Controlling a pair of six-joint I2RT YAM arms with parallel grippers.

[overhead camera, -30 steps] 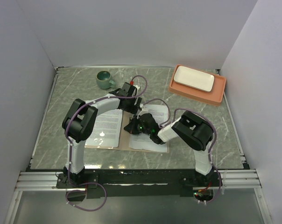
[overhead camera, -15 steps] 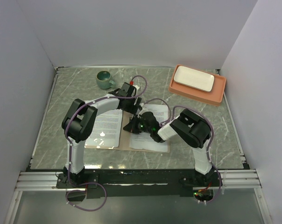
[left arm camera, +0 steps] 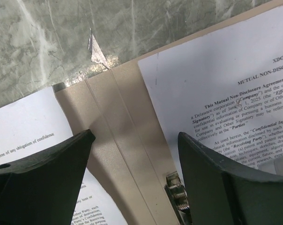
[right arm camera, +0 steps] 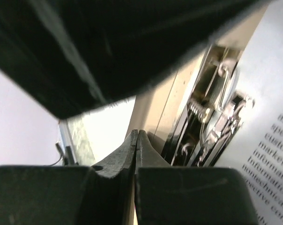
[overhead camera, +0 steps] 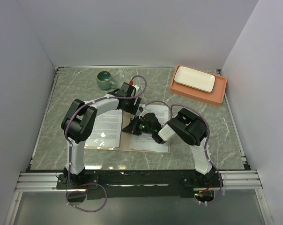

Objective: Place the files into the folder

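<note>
On the green marbled table (overhead camera: 62,103), the folder (overhead camera: 125,142) lies opened flat near the arms' bases; its tan spine strip runs between two page-sized halves. The files rest on both halves: one printed sheet (overhead camera: 106,126) on the left half, another (overhead camera: 150,143) on the right half; each lies flat with text upward. The left wrist view shows the right-hand sheet headed as a non-disclosure agreement; the spine between the two sheets is bare card.

Left gripper (left arm camera: 136,139): positioned above the far end of the folder's spine; fingers spread wide, nothing between them; one finger (left arm camera: 48,164) hangs over the left sheet, the other over the right sheet; contact with the paper cannot be confirmed.

Right gripper (right arm camera: 137,134): reaching in over the right half toward the folder's middle; fingers pressed fully together, nothing visibly held; tips sit over the spine just beside the metal clip (right arm camera: 212,117). Whether the tips touch the card cannot be told. The clip stands at the inner centre of the folder, its wire springs and levers visible; it also appears at the lower edge of the left wrist view.

Other items noted: a green mug (overhead camera: 104,79) stands at the far side of the table, well apart from the folder; an orange tray (overhead camera: 220,95) sits at the far right corner, with a white rectangular plate (overhead camera: 194,78) lying inside it.
</note>
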